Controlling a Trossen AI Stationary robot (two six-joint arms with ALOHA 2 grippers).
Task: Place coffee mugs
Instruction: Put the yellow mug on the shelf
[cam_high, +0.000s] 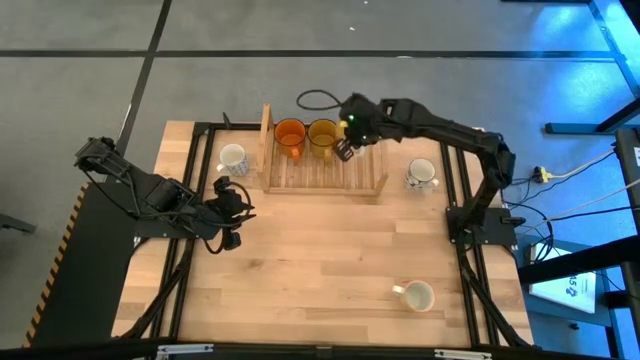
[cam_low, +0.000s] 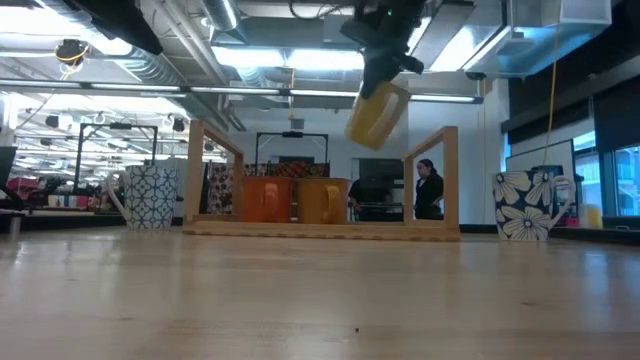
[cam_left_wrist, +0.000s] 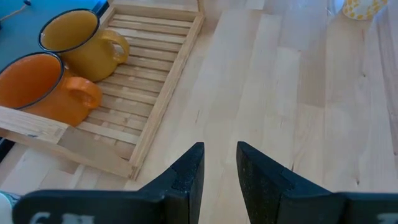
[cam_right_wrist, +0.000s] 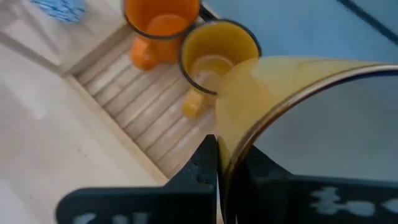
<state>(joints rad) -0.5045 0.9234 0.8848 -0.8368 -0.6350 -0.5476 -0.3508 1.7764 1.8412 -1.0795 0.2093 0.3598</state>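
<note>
A translucent orange mug (cam_high: 290, 133) and an amber-yellow mug (cam_high: 322, 133) stand upright on the wooden slatted tray (cam_high: 320, 178) at the table's far middle. My right gripper (cam_high: 347, 148) hangs above the tray's right part, just right of the amber mug, shut on a pale yellow translucent mug (cam_low: 378, 115). A white mug with a dark pattern (cam_high: 232, 158) stands left of the tray, a flowered mug (cam_high: 422, 173) right of it, and a cream mug (cam_high: 415, 295) near the front right. My left gripper (cam_high: 235, 215) is raised at the table's left, slightly open and empty. My right gripper holds the pale yellow mug by its rim (cam_right_wrist: 233, 146), the wall between the two fingers, one finger (cam_right_wrist: 205, 163) outside and the other inside. The fingers come from above. The mug hangs tilted below them (cam_low: 378, 115), clear of the tray.
The tray has upright wooden end frames (cam_low: 432, 180) at its left and right ends. A black cable loop (cam_high: 315, 98) hangs from my right gripper. Bare wood spreads across the table's middle and near left. People stand in the room behind.
</note>
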